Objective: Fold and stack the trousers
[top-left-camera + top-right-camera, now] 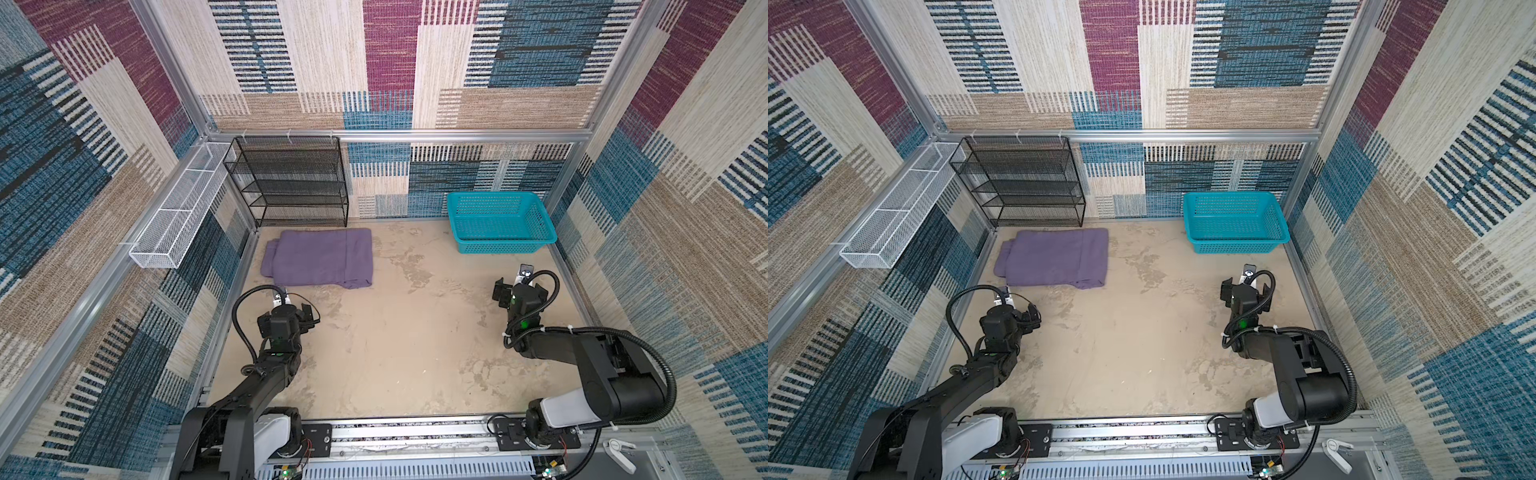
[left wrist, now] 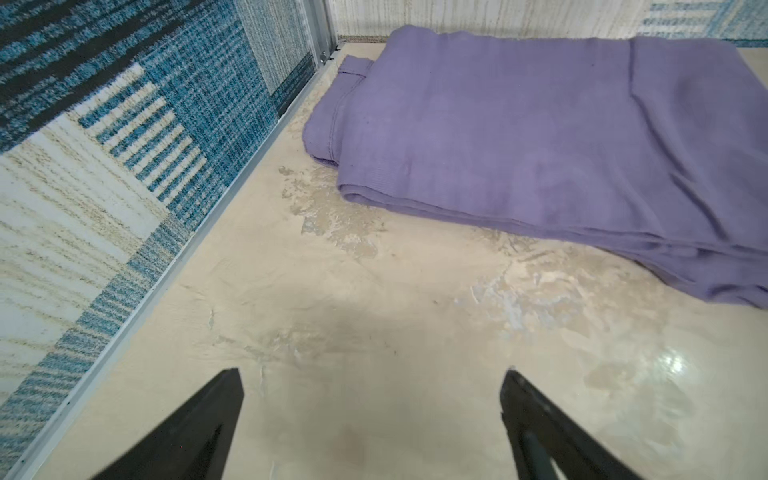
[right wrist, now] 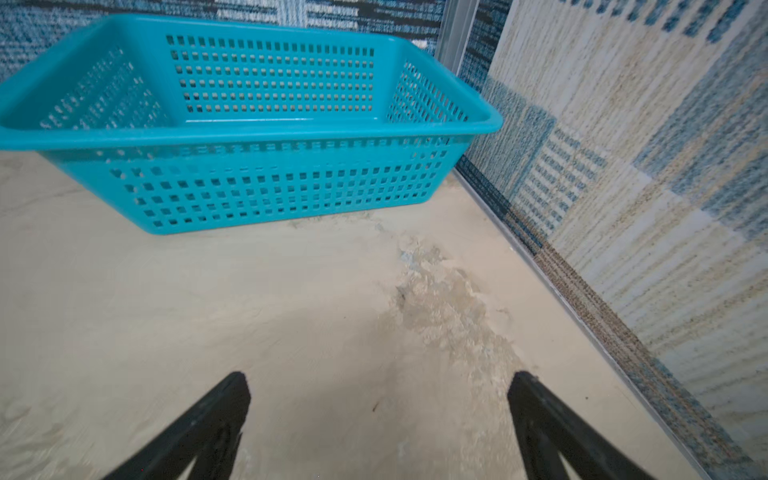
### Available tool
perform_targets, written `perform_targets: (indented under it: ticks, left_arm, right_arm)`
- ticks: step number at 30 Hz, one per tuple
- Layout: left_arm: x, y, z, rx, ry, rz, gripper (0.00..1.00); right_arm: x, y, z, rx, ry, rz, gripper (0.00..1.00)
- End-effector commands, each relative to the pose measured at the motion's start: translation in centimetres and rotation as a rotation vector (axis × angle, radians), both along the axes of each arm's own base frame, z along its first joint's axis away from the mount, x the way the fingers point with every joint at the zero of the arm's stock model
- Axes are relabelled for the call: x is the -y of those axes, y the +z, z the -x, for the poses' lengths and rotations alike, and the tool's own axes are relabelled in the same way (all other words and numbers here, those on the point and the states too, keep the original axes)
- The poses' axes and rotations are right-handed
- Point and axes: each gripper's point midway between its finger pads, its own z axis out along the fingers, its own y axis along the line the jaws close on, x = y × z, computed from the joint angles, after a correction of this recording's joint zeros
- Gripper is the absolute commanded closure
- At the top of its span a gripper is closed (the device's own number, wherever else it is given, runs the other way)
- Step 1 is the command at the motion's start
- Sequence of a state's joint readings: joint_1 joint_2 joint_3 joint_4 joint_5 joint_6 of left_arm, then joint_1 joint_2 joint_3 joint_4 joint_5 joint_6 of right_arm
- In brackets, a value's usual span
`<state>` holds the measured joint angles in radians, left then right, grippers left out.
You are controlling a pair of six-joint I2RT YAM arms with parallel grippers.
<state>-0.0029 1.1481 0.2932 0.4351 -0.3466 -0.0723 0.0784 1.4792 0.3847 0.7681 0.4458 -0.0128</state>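
One pair of muted-purple thin cloth trousers lies folded into a flat, layered rectangle on the scuffed beige desk. In both top views it sits left of centre, a little below the middle of the frame. In the left wrist view the trousers fill the upper right of the frame. Stacked fold edges show along their near side, and a seamed band pokes out at the corner nearest the wall. The cloth lies apart from both arms.

Just behind it, against the back wall, stands a black wire-mesh shelf rack. A long white mesh tray is fixed to the side wall at upper left.

The left jaws stand wide apart with nothing between them, over bare desk a little short of the trousers. The left arm reaches up from the lower left.

A teal perforated plastic basket sits right of centre against the back wall, well apart from the trousers. In the right wrist view the basket takes the upper left. The right jaws are likewise spread wide and hold nothing, over bare desk near the basket, on the right arm at lower right.
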Motion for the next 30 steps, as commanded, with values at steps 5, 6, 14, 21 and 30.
perform_targets:
  ticks: [5, 6, 14, 21, 30]
  left_arm:
    - [1.9, 2.6, -5.4, 0.159, -0.203, 0.126, 0.01]
    - [2.1, 2.1, -5.7, 0.154, -0.214, 0.146, 0.00]
    - [3.2, 0.3, -6.3, 0.189, -0.301, 0.152, 0.01]
    - [3.9, -0.1, -7.5, 0.128, -0.337, 0.154, 0.00]
    - [3.9, -0.1, -7.6, 0.138, -0.334, 0.147, 0.00]
  right_arm:
    - [-2.0, 2.8, -1.1, 0.121, 0.194, -0.012, 0.00]
    - [-1.8, 3.1, -0.4, 0.147, 0.179, -0.020, 0.00]
    - [-0.8, 4.6, 1.9, 0.334, 0.125, -0.106, 0.00]
    - [-4.2, 3.0, 0.8, 0.270, 0.363, -0.092, 0.00]
    - [-4.8, 3.1, 1.0, 0.272, 0.443, -0.108, 0.00]
